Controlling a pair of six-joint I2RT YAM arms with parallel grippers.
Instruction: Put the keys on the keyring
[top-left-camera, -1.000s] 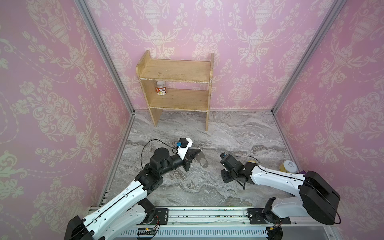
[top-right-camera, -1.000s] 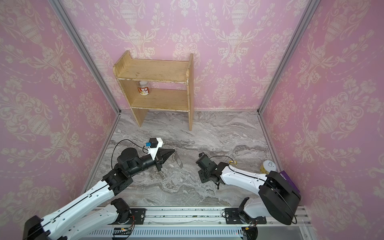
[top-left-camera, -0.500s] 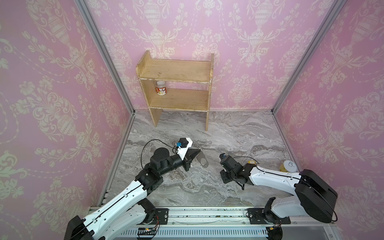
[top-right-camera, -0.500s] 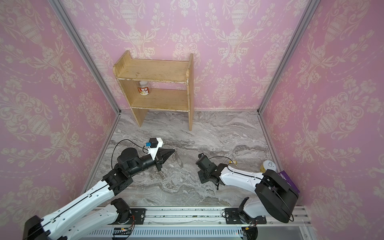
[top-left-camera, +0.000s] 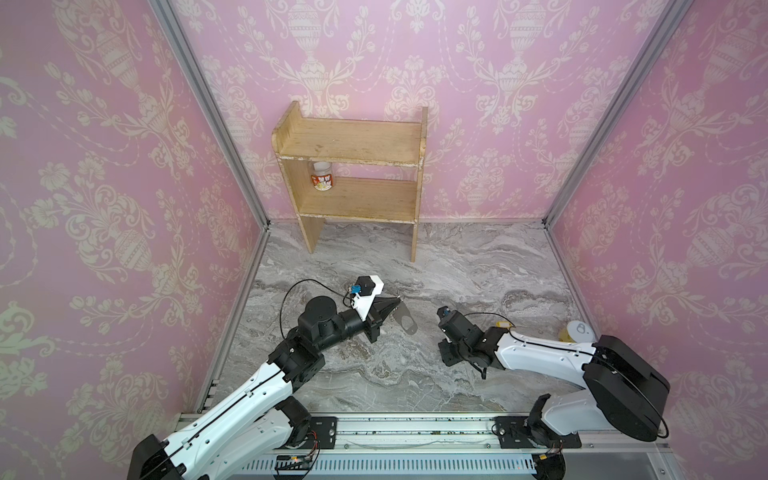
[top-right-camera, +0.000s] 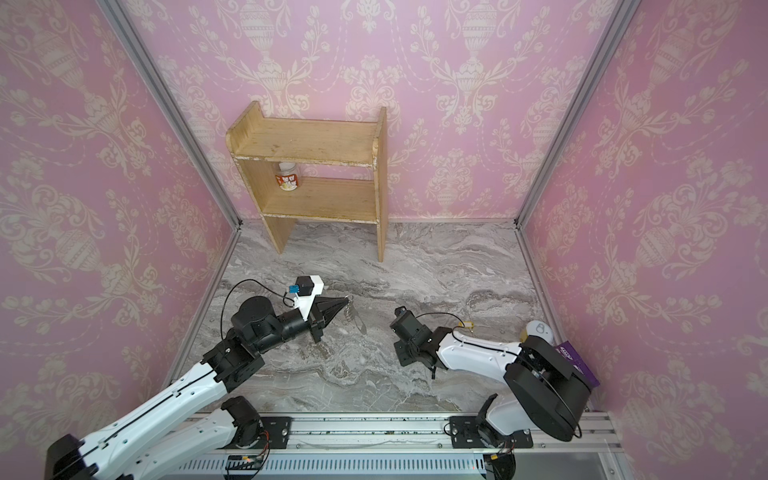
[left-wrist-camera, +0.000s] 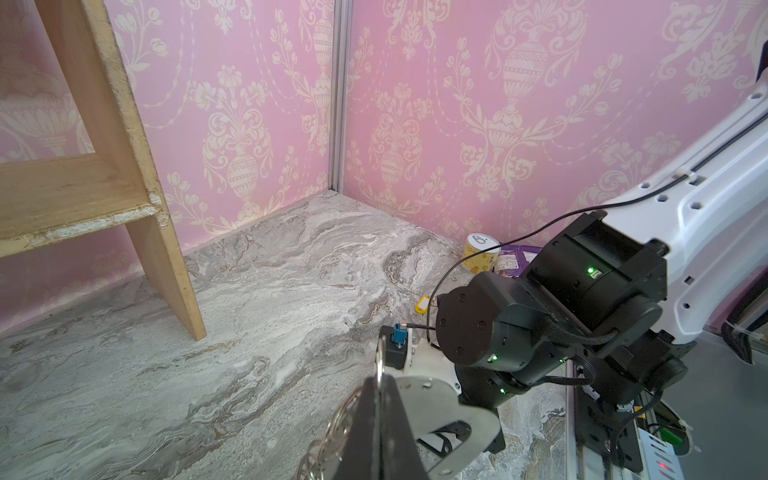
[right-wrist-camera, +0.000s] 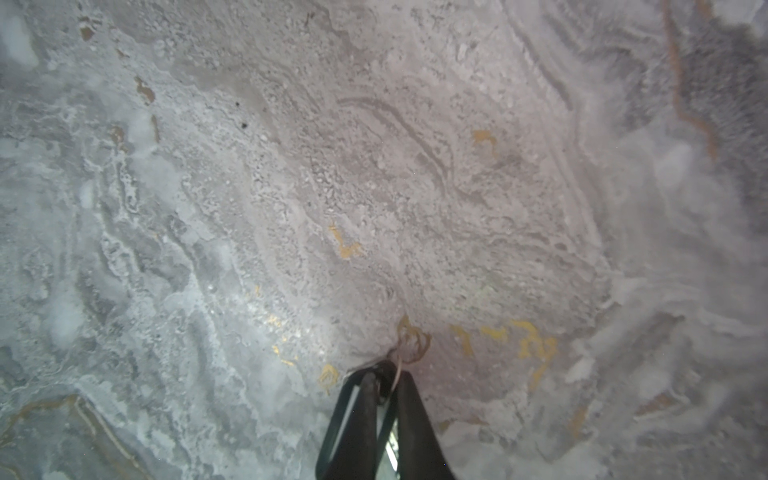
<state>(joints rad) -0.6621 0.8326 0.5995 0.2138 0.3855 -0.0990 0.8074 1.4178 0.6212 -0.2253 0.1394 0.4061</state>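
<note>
My left gripper (top-left-camera: 395, 301) (left-wrist-camera: 380, 380) is shut on the keyring (top-left-camera: 406, 322) (left-wrist-camera: 436, 401), a flat grey plate held on edge above the marble floor, with its metal rings (left-wrist-camera: 338, 422) hanging beside the fingers. Pointing down at the floor right of centre, my right gripper (top-left-camera: 451, 355) (right-wrist-camera: 388, 374) has its jaws closed on the black key (right-wrist-camera: 345, 411), whose small wire ring (right-wrist-camera: 400, 363) pokes out at the tips. The yellow key (top-left-camera: 503, 325) (left-wrist-camera: 422, 303) lies on the floor behind the right wrist. In both top views the black key is hidden under the wrist.
A wooden shelf (top-left-camera: 353, 178) with a small jar (top-left-camera: 322, 176) stands against the back wall. A yellow can (top-left-camera: 577, 330) and a purple packet (top-right-camera: 575, 361) sit by the right wall near the right arm's base. Pink walls close three sides.
The right gripper's jaws have closed on the black key, and its wrist has shifted slightly left. The left arm and the keyring have not moved.
</note>
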